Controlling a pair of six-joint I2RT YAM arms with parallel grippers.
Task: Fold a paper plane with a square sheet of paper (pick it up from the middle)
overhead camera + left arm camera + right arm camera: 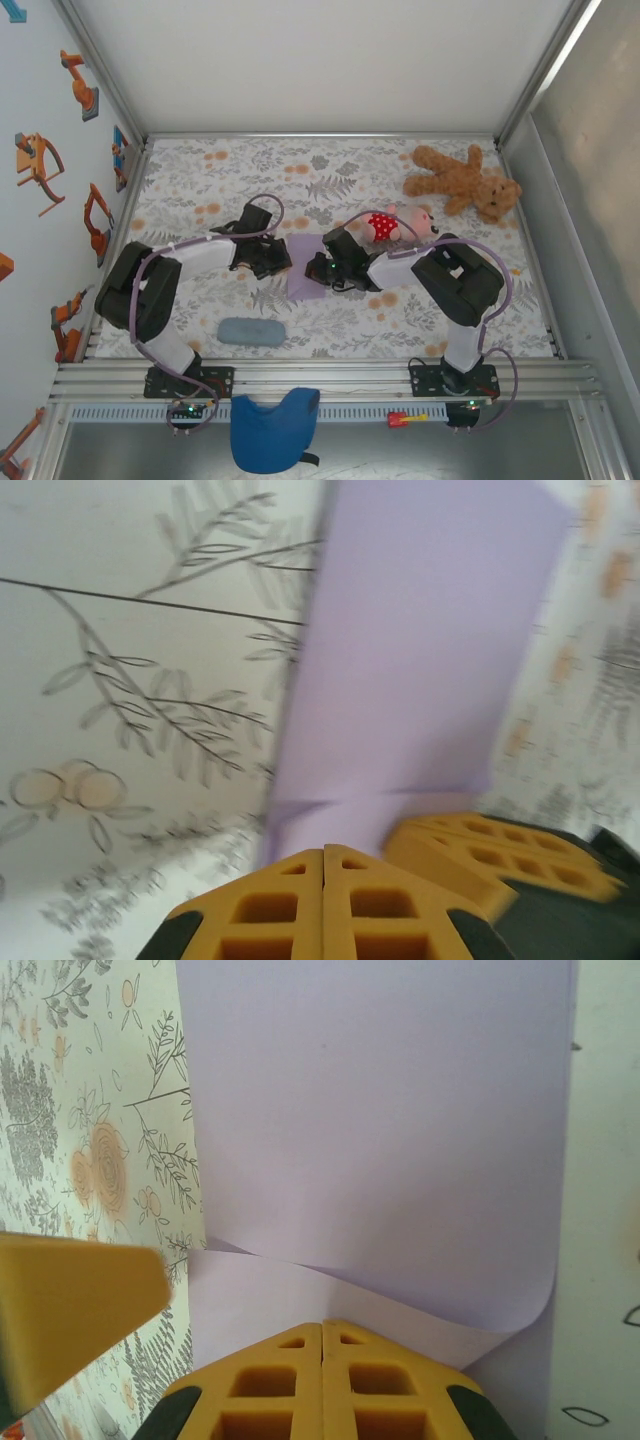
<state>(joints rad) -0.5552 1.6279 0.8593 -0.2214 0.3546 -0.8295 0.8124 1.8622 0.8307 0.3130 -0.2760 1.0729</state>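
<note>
Of left tool and right tool, both closed, only the right touches the thin lavender square paper sheet with its tips; uneven pushing could skew its crease.

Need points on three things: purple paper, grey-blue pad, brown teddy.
square sheet of paper (306,270), top external view, bare lavender middle.
grey-blue pad (250,331), top external view, centre of its top.
brown teddy bear (455,174), top external view, its belly.
</note>
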